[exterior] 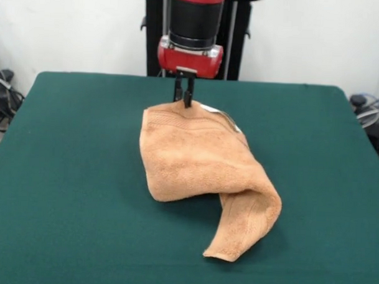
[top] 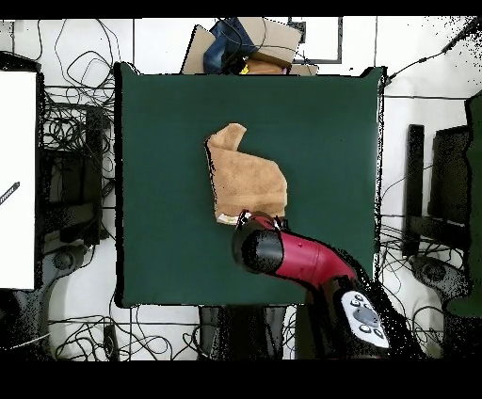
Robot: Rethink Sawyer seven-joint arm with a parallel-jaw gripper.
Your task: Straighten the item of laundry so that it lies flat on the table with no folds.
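Note:
The tan towel (exterior: pixel 195 154) lies crumpled near the middle of the dark green table (exterior: pixel 64 175), doubled over on itself. One end curls into a rolled flap toward the near right. A bit of white shows at its far edge. My gripper (exterior: pixel 183 97) stands at the towel's far edge with its fingers close together, pinching that edge. In the overhead view the towel (top: pixel 247 179) lies mid-table (top: pixel 160 122), and my red arm (top: pixel 292 259) covers the gripper at the towel's lower edge.
The robot's black pedestal (exterior: pixel 193 30) stands behind the table's far side. Cables and dark equipment (top: pixel 71 179) lie on the floor on both sides. Cardboard boxes (top: pixel 254 42) sit past the table's top edge in the overhead view.

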